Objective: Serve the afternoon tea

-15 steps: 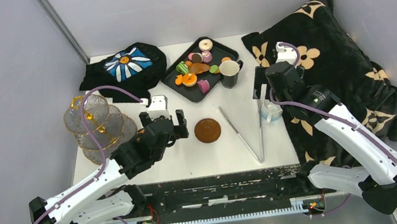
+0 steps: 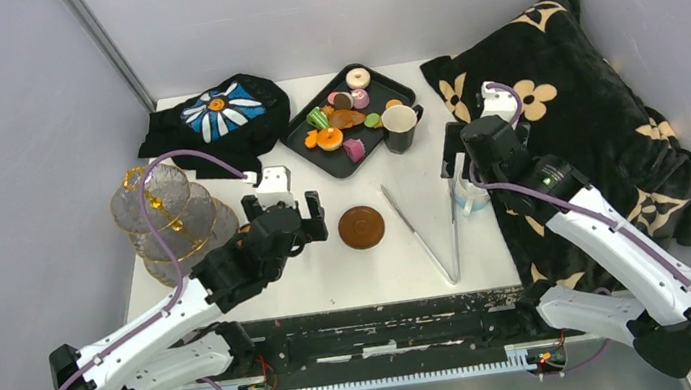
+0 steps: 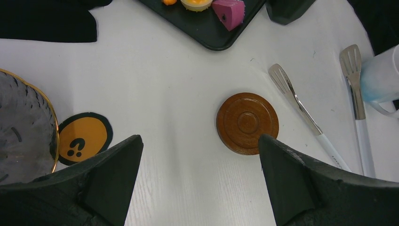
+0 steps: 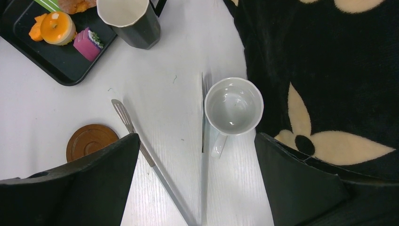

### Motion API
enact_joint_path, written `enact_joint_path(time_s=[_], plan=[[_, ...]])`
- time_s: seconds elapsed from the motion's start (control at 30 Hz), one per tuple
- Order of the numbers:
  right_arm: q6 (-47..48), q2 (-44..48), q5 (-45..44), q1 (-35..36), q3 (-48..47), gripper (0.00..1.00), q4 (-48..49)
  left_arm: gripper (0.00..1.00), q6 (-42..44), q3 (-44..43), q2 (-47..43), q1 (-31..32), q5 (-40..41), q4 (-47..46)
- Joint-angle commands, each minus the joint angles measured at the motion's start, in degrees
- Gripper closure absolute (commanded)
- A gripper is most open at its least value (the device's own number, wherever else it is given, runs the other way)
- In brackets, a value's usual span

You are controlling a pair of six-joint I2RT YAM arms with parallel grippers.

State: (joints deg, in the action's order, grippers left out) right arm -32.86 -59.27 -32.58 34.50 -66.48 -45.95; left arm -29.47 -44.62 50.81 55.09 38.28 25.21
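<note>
Toy pastries in orange, pink, green and brown lie on a black tray at the back. A dark cup stands at the tray's right corner. The brown saucer lies mid-table, just ahead of my open left gripper and by its right finger. To that gripper's left stands the tiered glass stand. My right gripper hangs open above the white mug, which stands upright and empty beside the blanket. Nothing is between either pair of fingers.
White-handled tongs lie splayed between saucer and mug. A black cloth with a blue-white flower sits back left. The black blanket with tan flowers covers the right side. An orange question-mark sticker lies by the stand.
My right gripper has shifted slightly toward the near edge, over the mug. The left arm and the objects have not moved.
</note>
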Motion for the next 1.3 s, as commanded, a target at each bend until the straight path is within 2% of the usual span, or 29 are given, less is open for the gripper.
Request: enact_joint_path(time_s=[0.0,0.1,0.23,0.3,0.47,0.53,0.67,0.83,1.13,1.27], plan=[[-0.1,1.7,-0.4,0.1,2.1,0.01,5.4,0.01,0.1,0.0,-2.2,0.2,0.8,-0.4],[-0.7,2.9,0.9,0.2,3.8,0.01,7.3,0.01,-1.6,0.5,-2.6,0.1,2.7,0.6],[4.7,-1.1,15.2,0.5,1.2,0.01,6.3,0.01,-6.0,-0.7,0.3,-0.3,7.2,5.6],[5.0,-4.0,18.5,2.4,0.8,0.0,7.2,0.01,-9.2,-1.3,2.7,-2.0,7.8,8.2],[4.1,-9.2,17.5,9.6,2.5,0.0,9.6,0.01,-13.2,-1.6,7.7,-13.2,-2.5,11.0],[3.0,-11.6,17.3,12.1,3.6,0.01,10.3,0.01,-12.9,-0.8,7.2,-15.2,-4.9,9.6],[-1.2,-15.1,14.5,14.2,8.3,0.04,9.0,0.01,-11.8,-1.4,6.7,-15.7,-7.4,8.5],[-7.3,-13.4,10.8,14.2,14.6,0.0,7.0,0.03,-10.5,-1.5,7.5,-15.7,-9.3,7.9],[-15.1,-13.9,9.5,14.2,20.5,0.01,3.6,0.04,-10.6,-1.4,12.3,-15.8,-14.7,4.2],[-18.5,-14.7,10.6,14.2,22.6,0.0,5.3,0.03,-10.1,-1.8,13.5,-15.8,-14.8,4.3]])
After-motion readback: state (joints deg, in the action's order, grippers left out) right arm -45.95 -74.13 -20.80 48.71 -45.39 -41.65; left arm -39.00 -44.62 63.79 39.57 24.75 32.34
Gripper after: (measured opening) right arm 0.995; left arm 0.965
